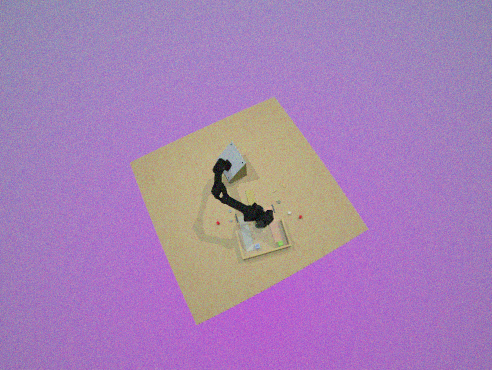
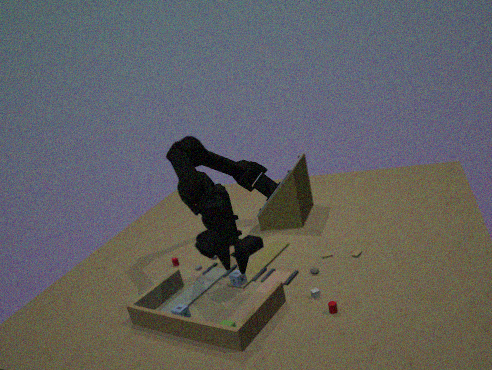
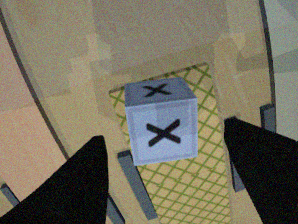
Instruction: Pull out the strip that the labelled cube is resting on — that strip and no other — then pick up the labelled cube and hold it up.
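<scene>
The labelled cube [image 2: 237, 279] [image 3: 164, 132] is pale blue with black X marks and rests near the inner end of the yellow strip [image 1: 250, 194] [image 2: 270, 257] [image 3: 190, 185], which has a green lattice pattern. The strip's other end runs out toward the arm's base. My gripper [image 2: 236, 271] [image 3: 166, 137] is open and empty. Its fingertips stand apart just above the cube, one toward each side in the wrist view. In the top view the arm hides the cube and the fingertips.
The walled tray [image 1: 267, 252] [image 2: 185, 327] also holds a pale blue strip [image 1: 246, 237], a pink strip [image 1: 276, 232] [image 3: 25, 140], another blue cube [image 1: 257, 246] [image 2: 180, 310] and a green piece [image 1: 280, 243] [image 2: 228, 323]. Dark guide rails [image 3: 137, 185] flank the strips. Outside are a red cylinder [image 2: 332, 307] and a white cube [image 2: 315, 293].
</scene>
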You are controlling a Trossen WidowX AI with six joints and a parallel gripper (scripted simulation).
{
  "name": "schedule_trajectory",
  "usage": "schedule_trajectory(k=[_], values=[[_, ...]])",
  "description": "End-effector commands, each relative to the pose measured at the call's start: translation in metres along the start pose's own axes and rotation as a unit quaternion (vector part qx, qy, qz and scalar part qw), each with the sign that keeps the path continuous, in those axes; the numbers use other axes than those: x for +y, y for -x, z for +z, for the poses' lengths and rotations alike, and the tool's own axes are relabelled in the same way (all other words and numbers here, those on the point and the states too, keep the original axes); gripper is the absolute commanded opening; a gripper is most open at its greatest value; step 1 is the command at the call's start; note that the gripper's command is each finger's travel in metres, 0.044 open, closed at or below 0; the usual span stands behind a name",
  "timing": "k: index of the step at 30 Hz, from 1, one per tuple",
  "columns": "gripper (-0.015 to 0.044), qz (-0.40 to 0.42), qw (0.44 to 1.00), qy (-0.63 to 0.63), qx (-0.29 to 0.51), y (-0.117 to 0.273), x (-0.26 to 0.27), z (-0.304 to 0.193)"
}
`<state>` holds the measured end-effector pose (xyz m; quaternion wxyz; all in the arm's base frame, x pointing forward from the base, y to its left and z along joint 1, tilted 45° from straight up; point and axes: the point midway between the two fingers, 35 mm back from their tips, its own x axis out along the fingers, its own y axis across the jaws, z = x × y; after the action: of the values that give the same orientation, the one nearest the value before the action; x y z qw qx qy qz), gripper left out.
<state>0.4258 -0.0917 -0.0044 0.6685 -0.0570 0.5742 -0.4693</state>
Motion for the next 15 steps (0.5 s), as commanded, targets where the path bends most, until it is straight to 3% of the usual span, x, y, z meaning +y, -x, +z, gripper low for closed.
schedule_trajectory(k=[1, 15], values=[[0.025, -0.003, 1.0, 0.006, 0.001, -0.007, 0.001, -0.002], [0.025, -0.004, 1.0, 0.006, 0.0, -0.03, 0.0, -0.002]])
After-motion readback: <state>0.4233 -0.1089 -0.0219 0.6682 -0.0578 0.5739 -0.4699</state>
